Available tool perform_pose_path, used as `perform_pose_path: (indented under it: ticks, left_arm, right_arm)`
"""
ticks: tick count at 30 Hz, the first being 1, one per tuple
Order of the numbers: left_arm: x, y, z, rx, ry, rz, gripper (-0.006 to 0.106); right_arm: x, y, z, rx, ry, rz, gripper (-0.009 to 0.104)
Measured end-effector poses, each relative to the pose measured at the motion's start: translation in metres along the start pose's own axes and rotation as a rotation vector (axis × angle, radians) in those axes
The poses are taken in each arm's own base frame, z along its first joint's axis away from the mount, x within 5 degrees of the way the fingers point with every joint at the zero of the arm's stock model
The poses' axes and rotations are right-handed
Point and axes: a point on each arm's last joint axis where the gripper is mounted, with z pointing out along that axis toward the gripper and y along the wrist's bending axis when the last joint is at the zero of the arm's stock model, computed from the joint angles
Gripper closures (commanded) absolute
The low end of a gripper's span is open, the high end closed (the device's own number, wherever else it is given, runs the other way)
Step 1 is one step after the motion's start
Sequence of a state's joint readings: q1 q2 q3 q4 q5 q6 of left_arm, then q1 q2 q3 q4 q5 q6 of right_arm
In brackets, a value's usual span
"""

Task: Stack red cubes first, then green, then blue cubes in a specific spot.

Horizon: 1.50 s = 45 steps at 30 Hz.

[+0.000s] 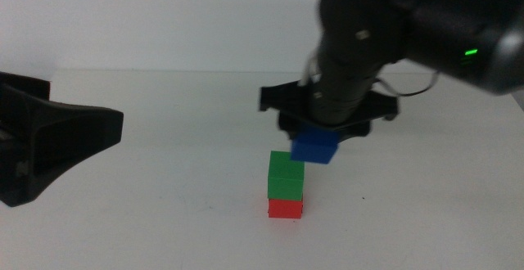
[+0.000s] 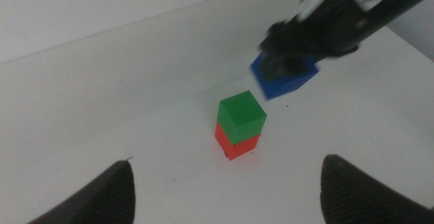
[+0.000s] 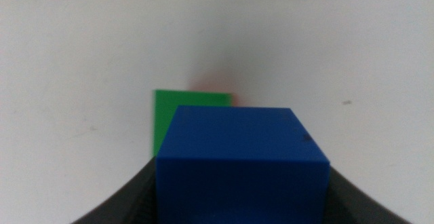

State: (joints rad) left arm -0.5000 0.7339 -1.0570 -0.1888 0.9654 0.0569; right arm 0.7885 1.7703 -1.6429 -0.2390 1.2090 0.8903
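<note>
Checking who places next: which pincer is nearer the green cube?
Right. The right pincer, shut on the blue cube, hangs just above and beside the green cube. The left pincer waits open, farther from the green cube, on the left.

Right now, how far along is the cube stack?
Done: the green cube sits on the red cube, two levels built. In hand: the right gripper holds the blue cube in the air, above and slightly to the right of the stack, not touching it. Left: centre the blue cube over the green one, set it down and release. The left gripper waits open at the table's left side.
</note>
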Motion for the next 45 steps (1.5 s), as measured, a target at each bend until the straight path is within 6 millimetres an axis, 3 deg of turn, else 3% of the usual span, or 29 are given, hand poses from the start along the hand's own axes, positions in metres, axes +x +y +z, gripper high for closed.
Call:
perform_pose_path:
  ticks: [4,9,16,29,45]
  left_arm:
    - [0.0,0.0,0.0,0.0,0.0,0.0,0.007]
    - [0.0,0.0,0.0,0.0,0.0,0.0,0.007]
    - [0.0,0.0,0.0,-0.002,-0.002,0.001,0.007]
    - [0.0,0.0,0.0,-0.002,-0.002,0.001,0.007]
    - [0.0,0.0,0.0,-0.002,-0.002,0.001,0.007]
  right_arm:
    - [0.002,0.019,0.019,0.009,0.029,-0.017,0.091]
    - [0.002,0.025,0.03,0.018,0.047,-0.017,0.091]
    - [0.001,0.027,0.03,0.035,0.023,-0.012,0.091]
    - [0.009,0.037,0.051,0.077,0.039,-0.036,0.091]
    - [0.007,0.037,0.054,0.09,0.014,-0.031,0.091]
